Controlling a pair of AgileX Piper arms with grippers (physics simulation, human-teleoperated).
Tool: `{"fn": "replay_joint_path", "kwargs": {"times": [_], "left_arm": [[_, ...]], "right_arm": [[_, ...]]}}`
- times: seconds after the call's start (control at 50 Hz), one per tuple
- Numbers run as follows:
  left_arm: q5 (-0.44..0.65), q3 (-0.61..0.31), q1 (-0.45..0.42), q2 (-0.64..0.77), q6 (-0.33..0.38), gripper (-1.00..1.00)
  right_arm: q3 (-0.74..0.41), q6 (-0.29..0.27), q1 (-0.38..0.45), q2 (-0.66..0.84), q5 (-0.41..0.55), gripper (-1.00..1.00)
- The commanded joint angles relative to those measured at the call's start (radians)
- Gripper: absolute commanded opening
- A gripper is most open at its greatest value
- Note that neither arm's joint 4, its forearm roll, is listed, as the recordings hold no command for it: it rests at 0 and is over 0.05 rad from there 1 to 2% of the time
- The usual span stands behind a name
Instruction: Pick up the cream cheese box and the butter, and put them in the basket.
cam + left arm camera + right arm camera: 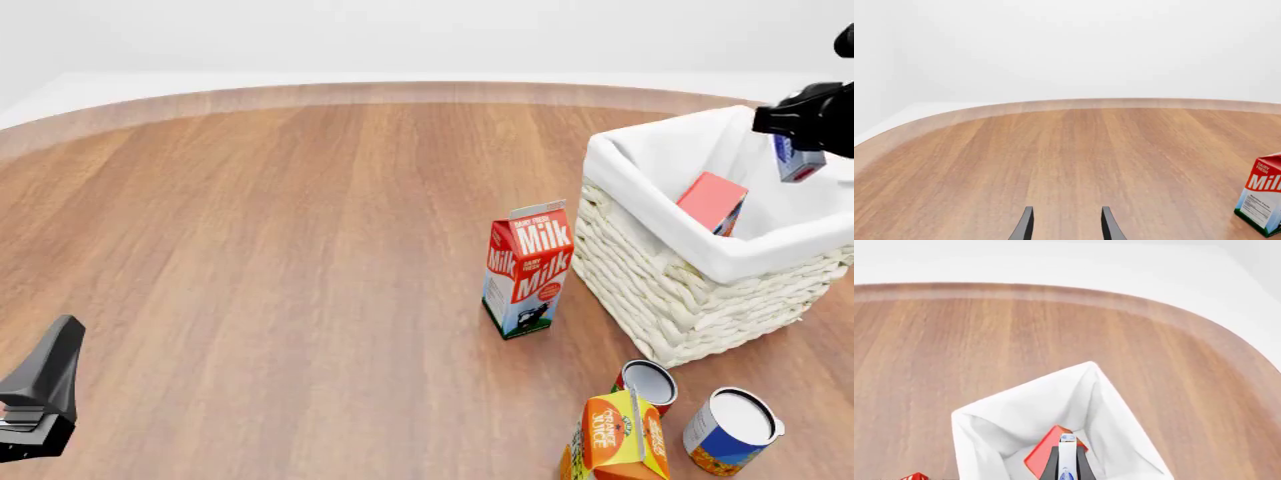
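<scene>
Wood-grain table (267, 250) with a curved far edge, plain white backdrop. Right gripper (801, 135) hangs over the basket (694, 290) at the table's right side, its fingers (1052, 465) clamped on the cream cheese box (1067, 460) — box pinched upright between them, above the white liner. Front view shows the same box (798, 160) dangling below the black gripper body, over the basket's far-right part. Butter (711, 202) already lies inside the basket, tilted against the liner; in the right wrist view it sits (1041, 452) just behind and below the held box. Left gripper (1066, 225) is parked low at the near-left of the table, fingers parted, nothing between them. Milk carton (529, 268) stands upright just left of the basket; the left wrist view catches only its edge (1262, 200). Only the front view shows the orange juice carton (617, 435) and two cans (731, 430) at the near edge, in front of the basket.
</scene>
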Motion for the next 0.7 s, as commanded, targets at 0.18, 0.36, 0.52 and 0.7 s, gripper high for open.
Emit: {"fn": "replay_joint_path", "kwargs": {"times": [0.18, 0.36, 0.52, 0.7], "left_arm": [[0.0, 0.0, 0.0, 0.0, 0.0, 1.0], [0.0, 0.0, 0.0, 0.0, 0.0, 1.0], [0.0, 0.0, 0.0, 0.0, 0.0, 1.0], [0.0, 0.0, 0.0, 0.0, 0.0, 1.0]], "right_arm": [[-0.006, 0.001, 0.009, 0.025, -0.017, -1.0], [0.002, -0.004, 0.009, 0.035, -0.029, -1.0], [0.007, -0.005, 0.004, 0.044, -0.036, -1.0], [0.009, -0.007, 0.002, 0.057, -0.046, -1.0]]}}
